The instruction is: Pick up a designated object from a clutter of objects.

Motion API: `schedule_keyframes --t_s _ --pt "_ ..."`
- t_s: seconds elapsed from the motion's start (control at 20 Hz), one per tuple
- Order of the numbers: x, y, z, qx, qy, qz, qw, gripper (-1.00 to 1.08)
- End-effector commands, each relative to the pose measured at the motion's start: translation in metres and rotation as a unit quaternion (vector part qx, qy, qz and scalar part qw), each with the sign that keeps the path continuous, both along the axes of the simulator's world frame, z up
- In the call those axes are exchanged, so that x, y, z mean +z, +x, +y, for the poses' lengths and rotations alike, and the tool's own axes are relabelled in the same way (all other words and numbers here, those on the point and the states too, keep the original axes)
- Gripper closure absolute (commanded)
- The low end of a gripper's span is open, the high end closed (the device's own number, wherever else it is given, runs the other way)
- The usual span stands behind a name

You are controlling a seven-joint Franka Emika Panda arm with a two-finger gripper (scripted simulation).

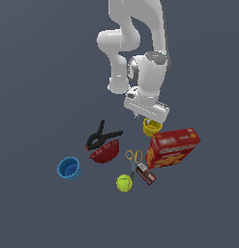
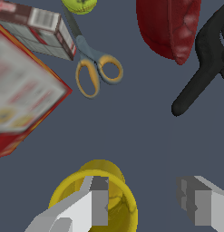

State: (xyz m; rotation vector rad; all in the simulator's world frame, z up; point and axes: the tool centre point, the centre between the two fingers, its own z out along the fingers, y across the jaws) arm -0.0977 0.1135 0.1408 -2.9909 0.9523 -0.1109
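A glossy white robot arm [image 1: 140, 43], built of rounded, tube-like segments with bulbous joints, shows a dark grey ring at its wrist joint and a small greenish mark on the wrist housing. A flat white rectangular hand [image 1: 146, 107] caps the arm. The wrist view shows two blocky, square-ended fingers [image 2: 93, 204], rendered in white and flat grey faces.

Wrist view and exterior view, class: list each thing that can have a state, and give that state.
Pincer: open, one finger inside the yellow cup, the other outside.
Yellow cup: upright, not gripped.
Blue cup: mouth open to view.
Scissors: lying flat, blades closed.
Red box: closed.
Red bowl: tilted.
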Motion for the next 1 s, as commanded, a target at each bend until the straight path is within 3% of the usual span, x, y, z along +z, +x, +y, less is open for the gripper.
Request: schedule_keyframes --t_s 0.0,0.5,0.95 --pt "-0.009 -0.01 0.007 -0.019 0.004 -0.003 0.9998 -0.2" --pt "-0.033 -0.044 0.028 -0.076 0.02 -0.011 0.9968 -0.2" --pt "-0.04 -0.056 0.034 -0.095 0.026 -0.012 0.995 -0.2"
